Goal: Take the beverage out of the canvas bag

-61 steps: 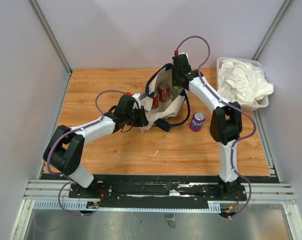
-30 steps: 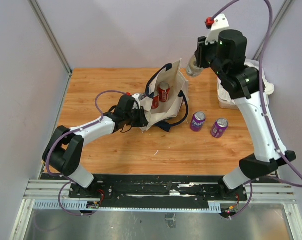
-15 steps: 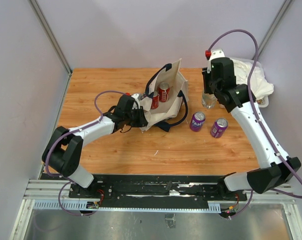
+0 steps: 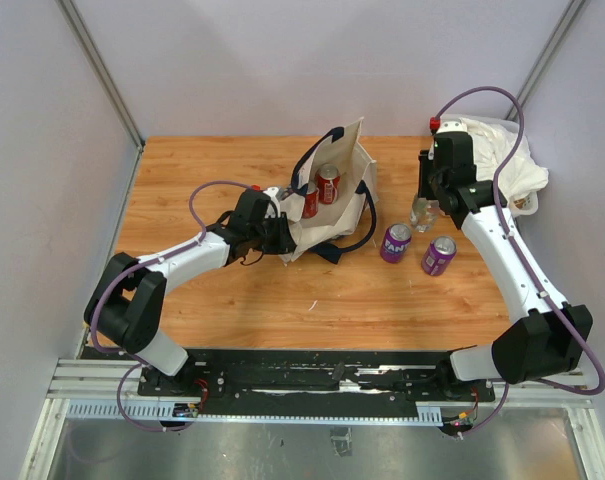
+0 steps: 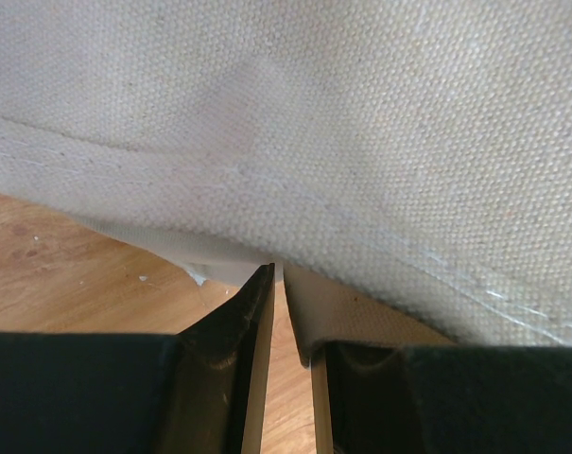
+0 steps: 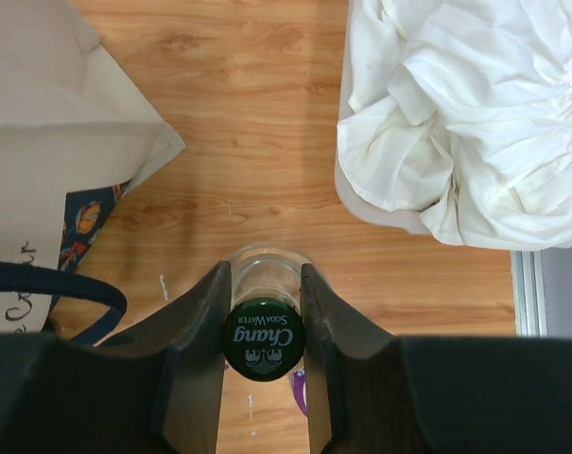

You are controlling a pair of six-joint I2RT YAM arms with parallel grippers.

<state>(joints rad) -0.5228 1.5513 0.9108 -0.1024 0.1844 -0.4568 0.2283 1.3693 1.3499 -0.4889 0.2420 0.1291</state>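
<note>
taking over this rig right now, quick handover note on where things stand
Left gripper: shut on the canvas bag, pinching its fabric edge on the left side.
Right gripper: shut on the soda water bottle, upright between the bag and the cloth tub. I cannot tell if it touches the table.
Done: a Fanta can and a second purple can stand on the table right of the bag.
Left: set down and release the bottle, then take out the red can and the second red can inside the bag.
</note>
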